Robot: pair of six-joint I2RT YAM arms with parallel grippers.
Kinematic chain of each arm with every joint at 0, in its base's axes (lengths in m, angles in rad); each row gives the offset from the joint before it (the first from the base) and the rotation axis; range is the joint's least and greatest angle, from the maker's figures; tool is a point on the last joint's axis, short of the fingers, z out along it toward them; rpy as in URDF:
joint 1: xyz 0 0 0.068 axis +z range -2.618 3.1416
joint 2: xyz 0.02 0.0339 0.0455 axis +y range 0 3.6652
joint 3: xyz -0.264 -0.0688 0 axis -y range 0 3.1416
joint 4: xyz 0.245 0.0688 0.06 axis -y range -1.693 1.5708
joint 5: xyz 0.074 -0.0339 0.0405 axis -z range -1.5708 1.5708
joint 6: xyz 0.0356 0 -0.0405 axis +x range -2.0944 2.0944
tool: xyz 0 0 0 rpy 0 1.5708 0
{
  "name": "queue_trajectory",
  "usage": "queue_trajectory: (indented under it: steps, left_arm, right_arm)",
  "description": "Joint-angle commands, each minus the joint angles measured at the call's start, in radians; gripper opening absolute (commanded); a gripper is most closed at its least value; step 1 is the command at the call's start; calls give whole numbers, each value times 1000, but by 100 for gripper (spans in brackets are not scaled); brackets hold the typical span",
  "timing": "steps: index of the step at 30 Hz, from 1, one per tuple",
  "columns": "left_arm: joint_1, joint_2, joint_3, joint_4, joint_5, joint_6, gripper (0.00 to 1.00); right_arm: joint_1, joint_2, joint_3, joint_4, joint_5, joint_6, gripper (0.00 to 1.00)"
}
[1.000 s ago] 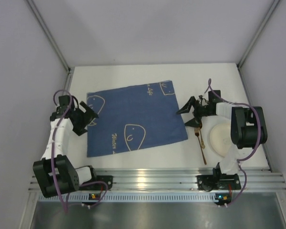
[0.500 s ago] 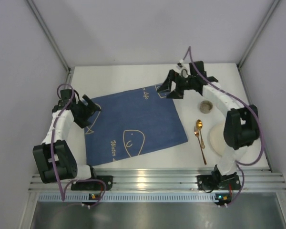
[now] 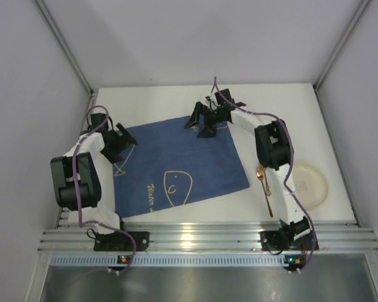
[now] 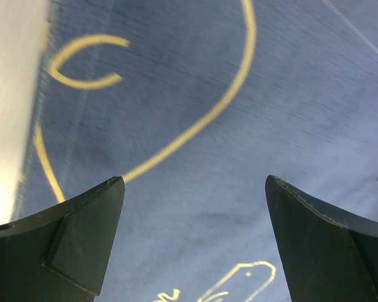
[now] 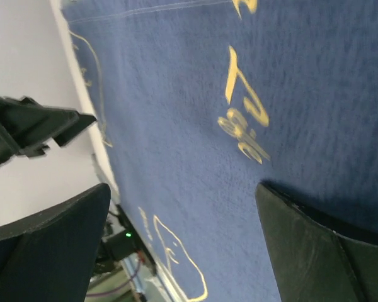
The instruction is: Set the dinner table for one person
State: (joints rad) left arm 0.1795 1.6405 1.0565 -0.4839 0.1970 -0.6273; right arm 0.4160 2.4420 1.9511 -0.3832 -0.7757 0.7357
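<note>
We see the large matte white rectangular dinner table (image 3: 157, 97) filling the floor of the top view, with a blue cloth with pale line drawings (image 3: 183, 160) at its middle. Our left gripper (image 3: 121, 142) hangs over the cloth's ten o'clock corner and our right gripper (image 3: 200, 121) over its twelve o'clock edge. Both gape wide, holding nothing. A copper-coloured metal spoon (image 3: 264, 189) and a round cream plate (image 3: 310, 185) lie at the table's four o'clock.

White dinner table (image 3: 151, 100), blue cloth (image 3: 176, 157), spoon (image 3: 266, 196), plate (image 3: 312, 186)

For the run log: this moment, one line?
left gripper open over left edge of blue cloth; right gripper open over its far edge; spoon, plate right of it
</note>
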Motion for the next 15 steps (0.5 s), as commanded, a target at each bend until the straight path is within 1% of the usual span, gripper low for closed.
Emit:
queue_trajectory:
  steps: [1,3,4,6,7,11,15]
  left_arm:
    - [-15,71,71,88,-34,34,98]
    - [-28,106,106,87,-44,43,98]
    - [-40,146,118,88,-51,52,98]
    - [-52,197,164,74,-63,67,98]
    - [-69,249,181,68,-68,75,98]
    - [-113,332,247,56,-77,74,98]
    - [-144,357,250,65,-79,54,99]
  right_arm:
    - [-25,-92,-84,-97,174,-116,100]
    - [-58,-130,-168,-115,223,-165,100]
    - [-74,-164,-243,-115,260,-177,100]
    - [-115,-193,-309,-117,286,-209,100]
    - [-126,-213,-354,-115,289,-216,100]
    - [-160,-233,-363,-117,291,-265,100]
    - [-174,-212,-295,-140,268,-268,100]
